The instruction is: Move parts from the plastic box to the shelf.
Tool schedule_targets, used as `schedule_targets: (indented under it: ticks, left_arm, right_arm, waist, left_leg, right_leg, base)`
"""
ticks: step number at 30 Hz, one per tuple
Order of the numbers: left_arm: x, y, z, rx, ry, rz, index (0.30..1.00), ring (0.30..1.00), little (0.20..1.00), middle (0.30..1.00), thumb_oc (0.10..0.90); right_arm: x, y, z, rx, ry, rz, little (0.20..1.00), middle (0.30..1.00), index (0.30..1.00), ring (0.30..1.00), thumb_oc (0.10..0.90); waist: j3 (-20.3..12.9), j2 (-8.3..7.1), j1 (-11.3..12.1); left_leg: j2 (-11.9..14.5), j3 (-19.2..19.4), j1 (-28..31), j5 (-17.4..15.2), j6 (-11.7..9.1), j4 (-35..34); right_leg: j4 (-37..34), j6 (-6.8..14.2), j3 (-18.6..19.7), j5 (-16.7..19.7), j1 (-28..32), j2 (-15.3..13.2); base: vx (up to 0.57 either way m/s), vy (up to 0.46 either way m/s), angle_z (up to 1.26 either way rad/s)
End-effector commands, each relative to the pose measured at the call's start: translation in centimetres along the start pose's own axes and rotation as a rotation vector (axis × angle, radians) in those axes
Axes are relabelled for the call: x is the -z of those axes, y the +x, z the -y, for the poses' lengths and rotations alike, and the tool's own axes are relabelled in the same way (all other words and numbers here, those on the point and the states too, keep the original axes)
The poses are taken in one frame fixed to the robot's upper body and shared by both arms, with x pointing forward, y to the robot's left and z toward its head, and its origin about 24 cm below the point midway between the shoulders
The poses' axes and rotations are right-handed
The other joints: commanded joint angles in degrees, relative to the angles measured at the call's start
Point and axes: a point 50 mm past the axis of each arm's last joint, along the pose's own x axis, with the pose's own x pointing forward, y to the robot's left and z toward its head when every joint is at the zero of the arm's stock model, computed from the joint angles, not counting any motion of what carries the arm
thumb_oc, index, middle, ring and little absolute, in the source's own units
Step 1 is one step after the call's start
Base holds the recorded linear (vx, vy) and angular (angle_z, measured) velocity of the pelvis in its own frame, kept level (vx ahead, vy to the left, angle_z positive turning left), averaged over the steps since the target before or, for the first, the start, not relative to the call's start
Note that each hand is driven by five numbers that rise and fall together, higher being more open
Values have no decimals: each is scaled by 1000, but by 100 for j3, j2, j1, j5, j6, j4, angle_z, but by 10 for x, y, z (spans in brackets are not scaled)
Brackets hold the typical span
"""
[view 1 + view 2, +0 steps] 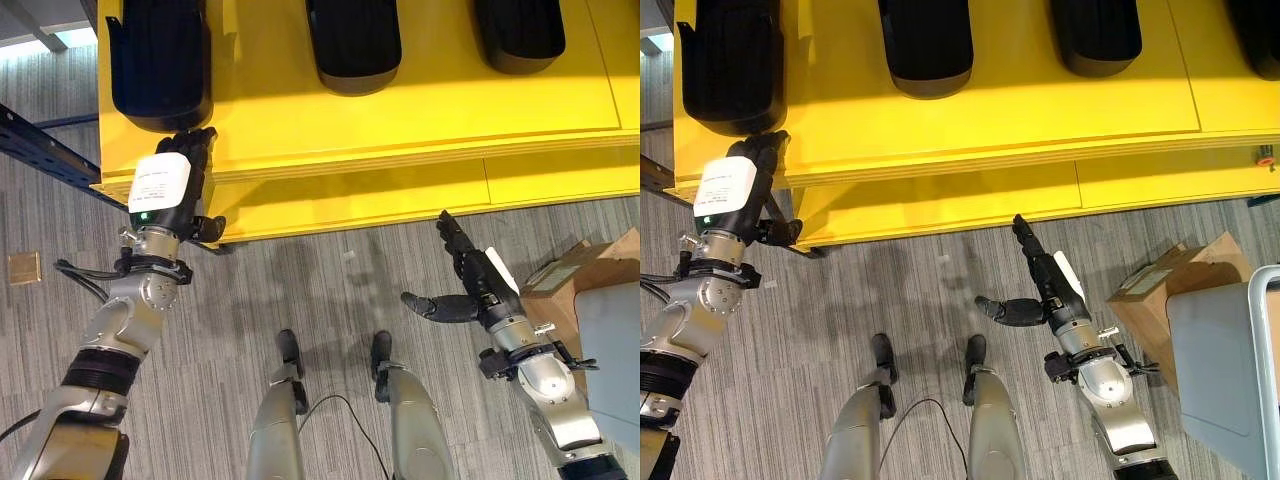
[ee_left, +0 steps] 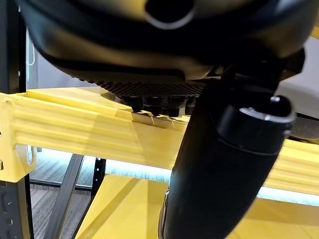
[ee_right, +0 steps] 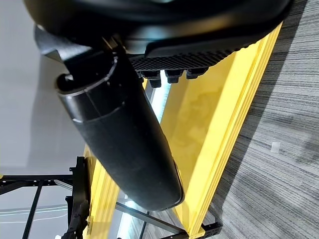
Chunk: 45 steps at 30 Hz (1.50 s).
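Four black moulded parts lie on the yellow shelf [image 1: 420, 120]: one at the left [image 1: 160, 60], one in the middle [image 1: 353, 40], one at the right [image 1: 520, 30], one at the far right. My left hand [image 1: 165, 195] is at the shelf's front edge just below the left part, open, fingers straight and reaching up to the part's near end, thumb out to the side. In the left wrist view the fingertips [image 2: 159, 102] sit at the shelf edge [image 2: 75, 129]. My right hand [image 1: 478, 280] hangs open over the floor in front of the shelf, holding nothing.
A cardboard box [image 1: 1170, 290] stands on the floor at the right, with a grey plastic box [image 1: 1225, 370] beside it at the view's edge. A dark blue rack beam [image 1: 40, 140] runs past the shelf's left corner. Grey striped floor lies before the shelf.
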Motion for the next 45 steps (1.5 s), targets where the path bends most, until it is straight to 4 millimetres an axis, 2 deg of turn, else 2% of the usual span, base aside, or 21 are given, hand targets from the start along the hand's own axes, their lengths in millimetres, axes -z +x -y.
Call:
schedule_targets:
  ticks: [1,18,45]
  left_arm:
    - [7,18,-35,-112,63,-10,1000,1000,1000,1000,900]
    - [-1,38,-51,-134,110,25,1000,1000,1000,1000,900]
    - [-4,50,-67,-157,160,41,1000,1000,1000,1000,900]
  right_arm:
    - [-42,2,12,33,-10,228,1000,1000,1000,1000,900]
    - [-43,0,16,43,-27,229,1000,1000,1000,1000,900]
    - [-40,-7,14,20,-21,212,1000,1000,1000,1000,900]
  waist:
    - [-554,-4,-110]
    - [-621,-2,-205]
    - [-726,-4,-268]
  left_leg:
    - [490,-349,267,-1020,-478,691]
    - [488,-309,124,-1071,-451,806]
    - [455,-272,27,-1106,-429,872]
  right_leg:
    - [-726,495,95,369,303,-415]
    - [-663,505,175,368,131,-392]
    - [-683,516,228,409,54,-392]
  base:
    - [0,0,0]
    - [0,0,0]
    - [0,0,0]
